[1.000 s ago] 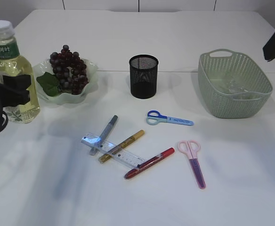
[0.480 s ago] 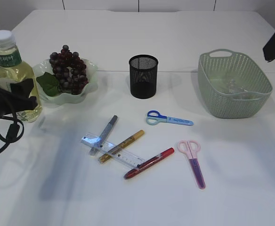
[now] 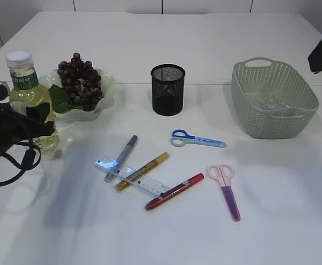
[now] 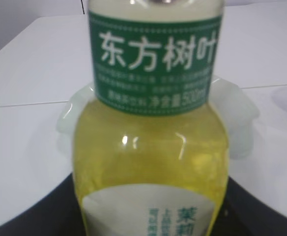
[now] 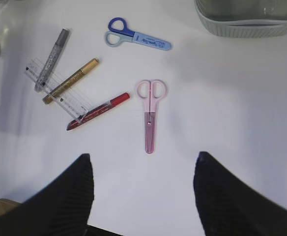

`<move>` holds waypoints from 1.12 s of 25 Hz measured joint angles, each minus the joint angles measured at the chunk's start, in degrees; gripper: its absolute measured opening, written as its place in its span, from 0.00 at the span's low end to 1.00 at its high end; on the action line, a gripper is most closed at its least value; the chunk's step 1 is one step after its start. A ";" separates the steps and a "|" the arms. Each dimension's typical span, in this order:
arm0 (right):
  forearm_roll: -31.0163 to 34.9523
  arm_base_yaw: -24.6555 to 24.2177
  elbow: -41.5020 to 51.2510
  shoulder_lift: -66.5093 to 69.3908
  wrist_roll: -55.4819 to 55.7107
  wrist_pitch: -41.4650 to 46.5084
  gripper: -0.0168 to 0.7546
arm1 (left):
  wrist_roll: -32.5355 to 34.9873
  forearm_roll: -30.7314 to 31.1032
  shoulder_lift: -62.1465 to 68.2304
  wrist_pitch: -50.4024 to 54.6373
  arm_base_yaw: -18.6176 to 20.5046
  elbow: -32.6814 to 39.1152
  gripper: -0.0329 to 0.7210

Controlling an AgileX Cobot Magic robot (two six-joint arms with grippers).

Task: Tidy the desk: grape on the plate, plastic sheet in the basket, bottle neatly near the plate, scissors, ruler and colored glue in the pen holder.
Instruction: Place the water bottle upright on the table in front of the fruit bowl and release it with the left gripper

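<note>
Bottle (image 3: 30, 102) upright, cap up, held in left jaws beside plate (image 3: 103, 105); right jaws wide, empty

left hand (image 3: 31, 118) black, looped black cables; right hand (image 5: 141, 189) black ribbed fingers (image 5: 74, 189).

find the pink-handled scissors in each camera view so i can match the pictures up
Exterior view: the pink-handled scissors lie right of centre on the white table, handles away from the camera, below the blue-handled scissors.
Left wrist view: not in it; the yellow drink bottle fills the frame.
Right wrist view: the scissors lie near the middle, above the open right gripper.
Shared landmark: the blue-handled scissors, in the exterior and right wrist views.
</note>
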 joint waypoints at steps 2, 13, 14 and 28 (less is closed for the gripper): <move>0.00 0.00 0.00 0.00 -0.04 0.00 0.67 | -0.02 0.23 1.58 -0.12 0.00 -1.56 0.59; 0.00 0.00 0.00 0.00 -0.26 0.00 0.67 | -0.35 1.78 6.72 -3.36 0.00 -3.83 0.59; 0.00 0.00 0.00 0.00 -0.26 0.00 0.67 | -0.35 1.78 6.72 -3.46 0.00 -3.83 0.59; 0.00 0.00 0.00 0.00 -0.26 0.00 0.67 | -0.46 1.90 6.76 -3.46 0.00 -3.86 0.64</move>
